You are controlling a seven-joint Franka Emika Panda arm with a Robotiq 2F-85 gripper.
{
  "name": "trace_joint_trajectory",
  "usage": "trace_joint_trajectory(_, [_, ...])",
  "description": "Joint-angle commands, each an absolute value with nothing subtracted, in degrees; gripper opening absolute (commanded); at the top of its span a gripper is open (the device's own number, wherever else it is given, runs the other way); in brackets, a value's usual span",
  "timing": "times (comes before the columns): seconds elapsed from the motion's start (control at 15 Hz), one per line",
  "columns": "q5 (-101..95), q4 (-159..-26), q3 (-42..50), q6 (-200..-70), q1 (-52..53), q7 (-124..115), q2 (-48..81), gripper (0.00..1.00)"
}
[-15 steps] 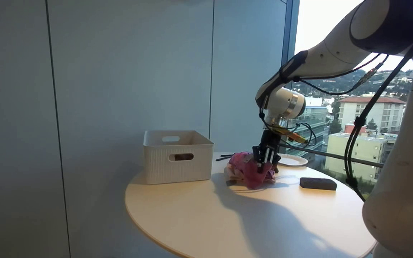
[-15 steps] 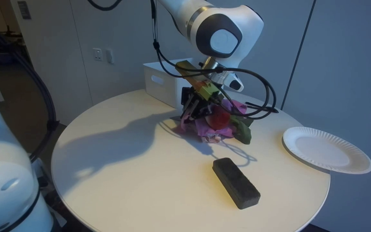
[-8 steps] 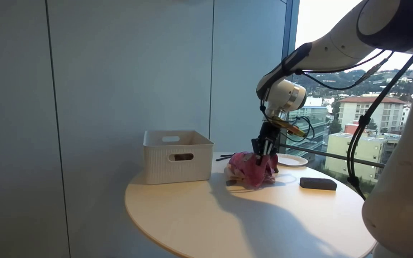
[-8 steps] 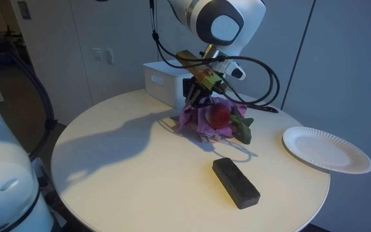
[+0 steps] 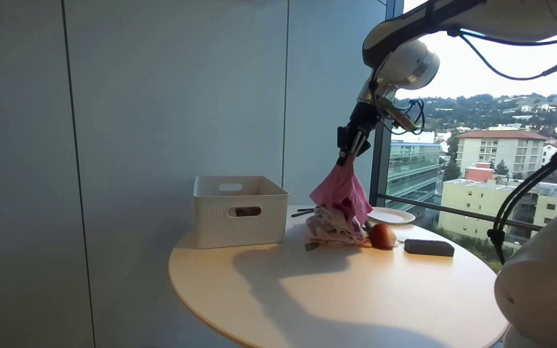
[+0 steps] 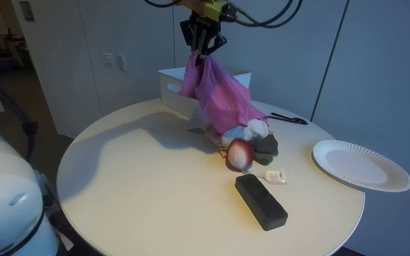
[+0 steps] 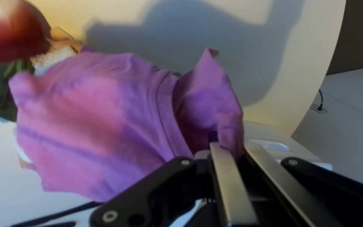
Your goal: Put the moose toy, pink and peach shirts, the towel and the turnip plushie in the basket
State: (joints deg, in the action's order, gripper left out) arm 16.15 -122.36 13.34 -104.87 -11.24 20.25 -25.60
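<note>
With the turnip (image 6: 240, 154) and a peach-and-white cloth pile (image 5: 328, 229) left outside the basket (image 5: 240, 230) (perhaps the moose (image 5: 247, 211) inside, showing brown), the gripper (image 6: 198, 57) had the pink shirt (image 6: 222, 97) pinched tight, hanging down over the pile.

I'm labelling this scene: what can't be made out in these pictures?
White rectangular plastic basket: interior mostly hidden by its front wall, in an exterior view.
Red-and-white round plush turnip: cut off by the wrist view's top-left corner.
Pale crumpled cloth pile: partly covered by pink cloth shirt, in an exterior view.
</note>
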Motion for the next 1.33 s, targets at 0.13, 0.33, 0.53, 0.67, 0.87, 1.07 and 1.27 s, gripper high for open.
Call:
trace_joint_trajectory(0.13, [11.97,-117.96,7.78,-111.14,-4.93,19.67,-29.23,0.10])
trace_joint_trajectory(0.33, [7.71,-112.02,3.83,-118.01,-1.41,19.27,-23.19,0.11])
trace_joint_trajectory(0.53, [1.98,-104.57,1.36,-124.46,0.67,20.29,-15.60,0.11])
trace_joint_trajectory(0.67, [-1.59,-99.04,-0.33,-126.67,0.51,21.86,-10.90,0.10])
trace_joint_trajectory(0.87, [-7.40,-94.83,-1.36,-131.87,1.84,22.91,-6.05,0.11])
trace_joint_trajectory(1.07, [-12.94,-92.04,-2.55,-137.16,2.60,24.58,-1.91,0.11])
trace_joint_trajectory(1.27, [-17.89,-88.77,-4.33,-136.63,4.15,26.58,-1.75,0.10])
